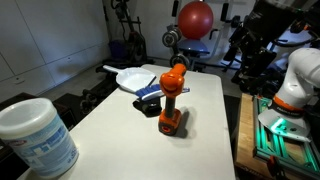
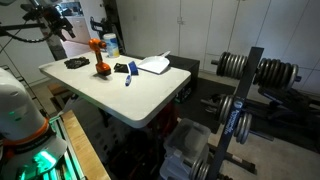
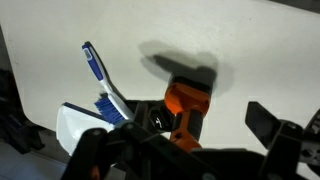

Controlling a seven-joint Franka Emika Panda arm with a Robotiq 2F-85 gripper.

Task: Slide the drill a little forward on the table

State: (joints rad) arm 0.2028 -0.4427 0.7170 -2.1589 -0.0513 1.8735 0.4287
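Drill [image 1: 172, 100], orange and black, is seen in an exterior view standing upright near the middle of the white counter [image 1: 215, 140], just beside a blue brush [image 1: 150, 93]. In an exterior view the drill [image 2: 101, 68] is shown between a flat black object [image 2: 75, 63] and the brush. In the wrist view the claw [image 3: 175, 130] is held spread wide with nothing pinched, and the drill is framed between its fingers [image 3: 275, 135].

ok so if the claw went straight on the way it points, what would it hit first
Probably the orange drill: in the wrist view it sits centred ahead of the open claw, with the blue brush off to the side. The gap to it is unclear.
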